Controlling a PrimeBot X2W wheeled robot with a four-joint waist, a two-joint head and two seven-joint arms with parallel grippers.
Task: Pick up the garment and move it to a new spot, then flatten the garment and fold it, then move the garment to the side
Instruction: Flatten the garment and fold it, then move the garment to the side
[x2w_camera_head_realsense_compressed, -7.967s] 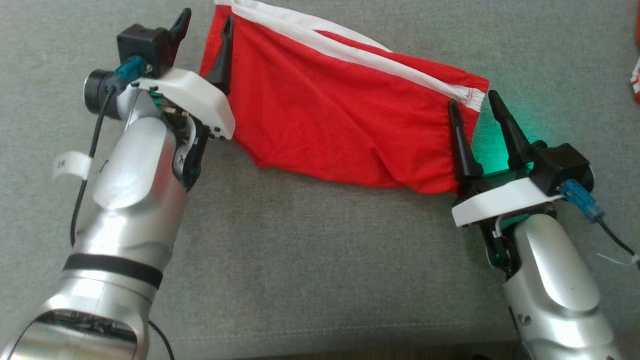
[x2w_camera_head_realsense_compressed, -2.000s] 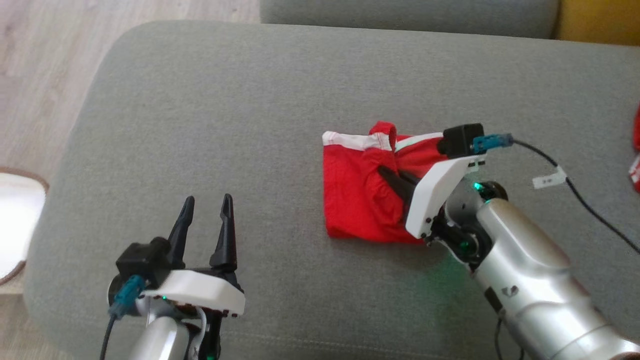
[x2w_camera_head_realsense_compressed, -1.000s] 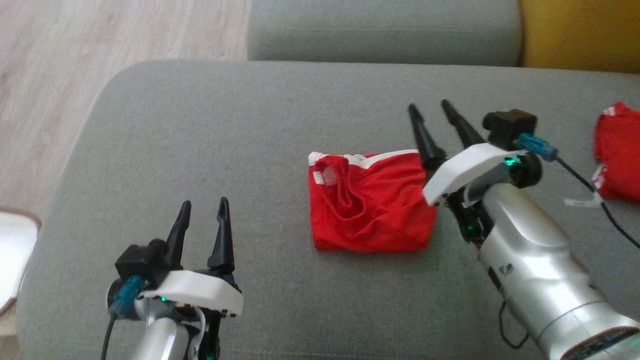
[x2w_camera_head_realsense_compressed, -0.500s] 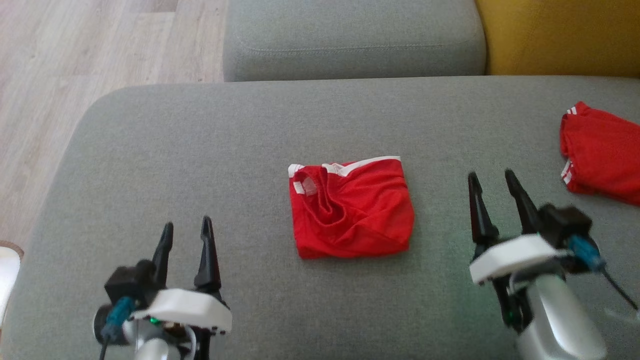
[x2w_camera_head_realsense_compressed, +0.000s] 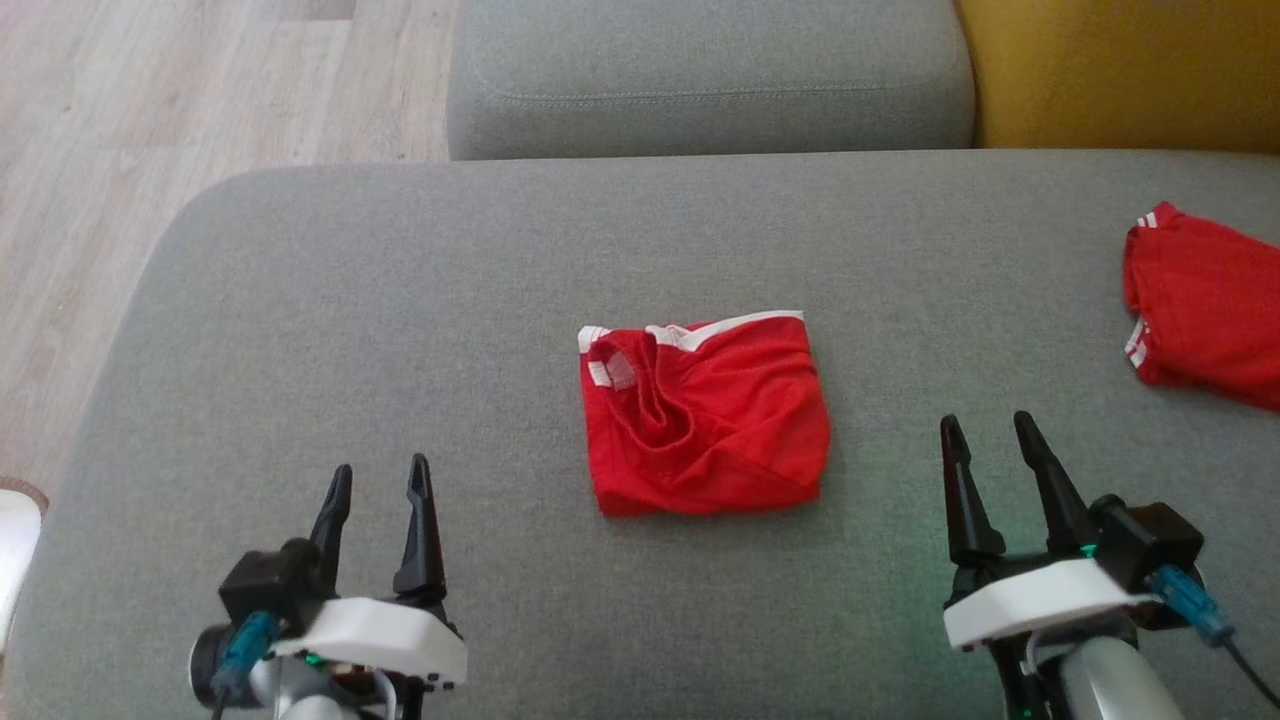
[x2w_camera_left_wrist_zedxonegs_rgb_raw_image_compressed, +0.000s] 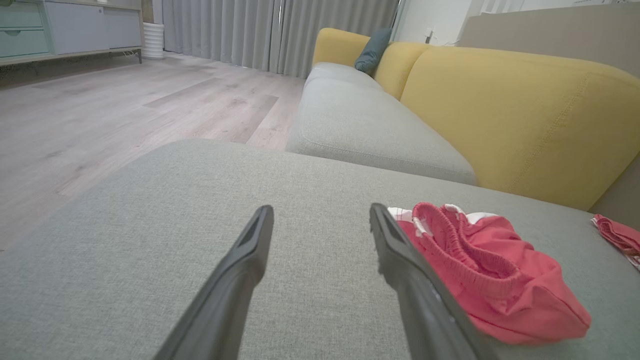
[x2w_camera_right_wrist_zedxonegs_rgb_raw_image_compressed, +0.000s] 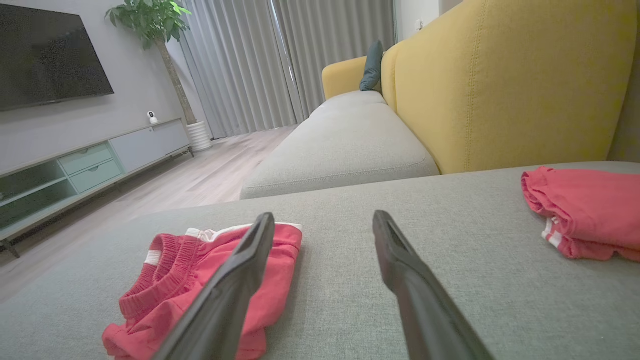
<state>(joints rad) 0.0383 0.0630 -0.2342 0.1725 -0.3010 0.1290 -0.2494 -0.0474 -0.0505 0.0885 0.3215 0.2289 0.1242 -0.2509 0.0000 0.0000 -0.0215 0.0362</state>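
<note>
Lying folded on cushion (x2w_camera_head_realsense_compressed: 400, 300): garment (x2w_camera_head_realsense_compressed: 705, 415); my left gripper (x2w_camera_head_realsense_compressed: 380, 465) and right gripper (x2w_camera_head_realsense_compressed: 985, 418) flank it, spread, empty, poised to shift it aside

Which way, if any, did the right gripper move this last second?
Yes. Against the folded garment, the right gripper has pulled back toward the robot, clear of it.

grey cushion (x2w_camera_head_realsense_compressed: 400, 300) lies open left of, right of and in front of the folded garment (x2w_camera_head_realsense_compressed: 705, 420). well to the garment's right a second red bundle (x2w_camera_head_realsense_compressed: 1200, 300) lies on the cushion. beyond the garment stand another seat cushion (x2w_camera_head_realsense_compressed: 700, 60) and a yellow backrest (x2w_camera_head_realsense_compressed: 1130, 70).
</note>
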